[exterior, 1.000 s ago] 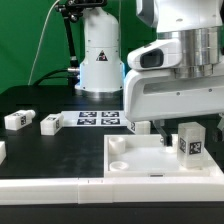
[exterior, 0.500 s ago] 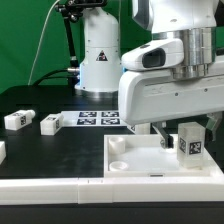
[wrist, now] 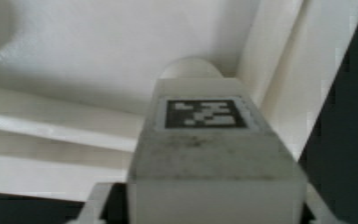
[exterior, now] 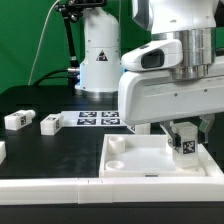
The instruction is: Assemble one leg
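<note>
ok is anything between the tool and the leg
Nothing. The exterior view shows the tool straddling the leg on the white panel; it is gripping the leg.

From my console I see the marker board point(exterior: 98, 118) flat on the black table point(exterior: 60, 150) behind the white panel point(exterior: 145, 158), with 2 small white blocks point(exterior: 17, 120) toward the exterior view's left.

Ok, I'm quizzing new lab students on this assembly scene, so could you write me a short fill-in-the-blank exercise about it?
1. The pincer sits around the small tagged ___.
2. That part stands on the flat white ___.
3. The marker board lies on the ___ table.
Missing words: leg; panel; black.
</note>
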